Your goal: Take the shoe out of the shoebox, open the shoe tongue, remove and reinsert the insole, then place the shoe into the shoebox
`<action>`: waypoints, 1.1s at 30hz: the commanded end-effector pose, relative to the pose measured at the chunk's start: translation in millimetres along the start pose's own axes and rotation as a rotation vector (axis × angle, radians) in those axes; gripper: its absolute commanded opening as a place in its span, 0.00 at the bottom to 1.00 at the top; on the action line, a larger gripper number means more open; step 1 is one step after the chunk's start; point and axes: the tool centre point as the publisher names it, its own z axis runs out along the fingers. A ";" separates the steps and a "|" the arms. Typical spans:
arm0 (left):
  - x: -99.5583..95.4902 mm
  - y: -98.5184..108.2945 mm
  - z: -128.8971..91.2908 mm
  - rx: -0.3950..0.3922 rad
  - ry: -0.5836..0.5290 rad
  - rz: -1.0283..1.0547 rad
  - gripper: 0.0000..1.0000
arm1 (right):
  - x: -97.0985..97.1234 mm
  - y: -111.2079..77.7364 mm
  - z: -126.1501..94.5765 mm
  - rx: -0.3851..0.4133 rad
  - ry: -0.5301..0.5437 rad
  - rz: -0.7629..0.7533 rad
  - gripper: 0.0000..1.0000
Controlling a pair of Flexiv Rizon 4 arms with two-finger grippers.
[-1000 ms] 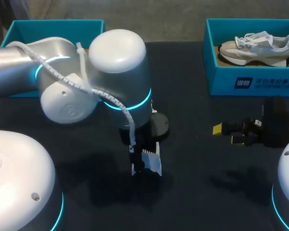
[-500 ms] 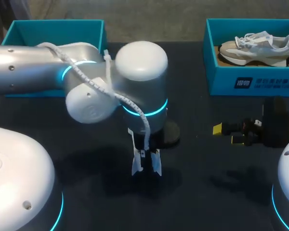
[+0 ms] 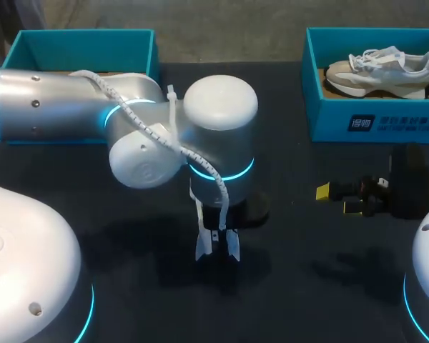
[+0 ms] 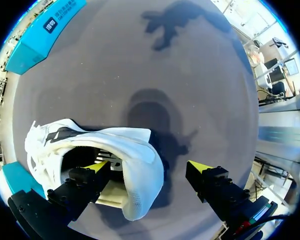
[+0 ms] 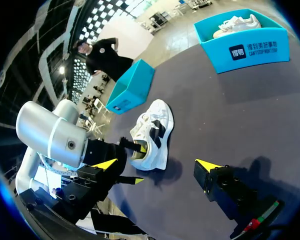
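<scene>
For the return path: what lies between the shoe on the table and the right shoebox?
Only bare table from shoe to shoebox, in the right wrist view.

Shoebox, far right: we record a dark print panel (image 3: 393, 123) on the near wall of the shoebox (image 3: 329, 114). It shows a small square mark with a row of characters beside it.
Legibility, head view: the characters are too small for us to read.
Legibility, wrist views: the same panel shows in both, and we can read it in the right one.
Shoe, middle of table: the shoe (image 5: 151, 145) bears a black side marking (image 5: 158, 128). We make out no letters or numbers in it.
Readable text overall: 得物 and 得到美好事物.
</scene>
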 end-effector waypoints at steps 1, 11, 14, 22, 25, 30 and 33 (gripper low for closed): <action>-0.6 2.6 3.3 0.004 0.007 0.001 0.97 | 0.9 -2.1 -3.5 -0.002 0.000 0.000 1.00; 3.4 8.3 8.2 0.005 0.026 0.000 0.16 | 0.9 -2.1 -3.5 -0.002 0.000 0.000 1.00; 4.4 9.4 9.1 0.007 0.032 -0.001 0.00 | 0.9 -2.1 -3.5 -0.002 0.000 0.000 1.00; 10.2 13.6 5.3 0.027 0.068 0.010 0.00 | 0.9 -2.1 -3.5 -0.002 0.000 0.000 1.00; 12.0 15.3 -4.9 0.024 0.078 0.023 0.00 | 0.9 -2.1 -3.5 -0.002 0.000 0.000 1.00; 11.1 13.3 -28.7 -0.005 0.121 0.074 0.00 | 0.9 -2.1 -3.5 -0.002 0.000 0.000 1.00; 11.9 12.8 -46.9 -0.010 0.144 0.102 0.00 | 0.9 -2.1 -3.5 -0.002 0.000 0.000 1.00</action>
